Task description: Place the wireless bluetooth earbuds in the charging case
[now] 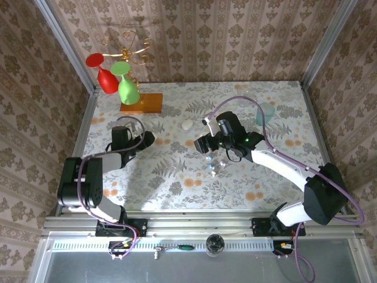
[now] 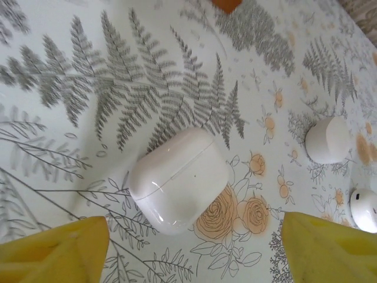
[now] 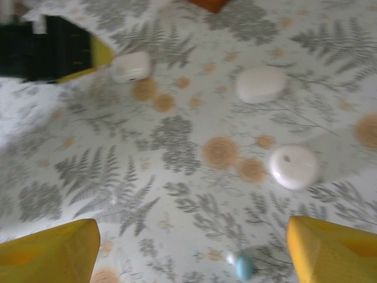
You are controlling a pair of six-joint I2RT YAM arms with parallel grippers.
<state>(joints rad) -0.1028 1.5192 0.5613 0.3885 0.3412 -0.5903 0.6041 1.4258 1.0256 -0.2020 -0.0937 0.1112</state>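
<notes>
light-blue object [image 3: 243, 266] between the wide-spread fingers [image 3: 47, 250] of the right gripper [image 3: 191, 227], untouched, left gripper [image 2: 195, 221] spread open around a white rounded box [image 2: 179, 180], gripping nothing

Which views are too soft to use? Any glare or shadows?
Right wrist view: blurred all over, white pebble edges smeared. Left wrist view: sharp, only a soft sheen on the white case. Top external view: in focus, dark shadow on the tablecloth beside the left arm.
</notes>
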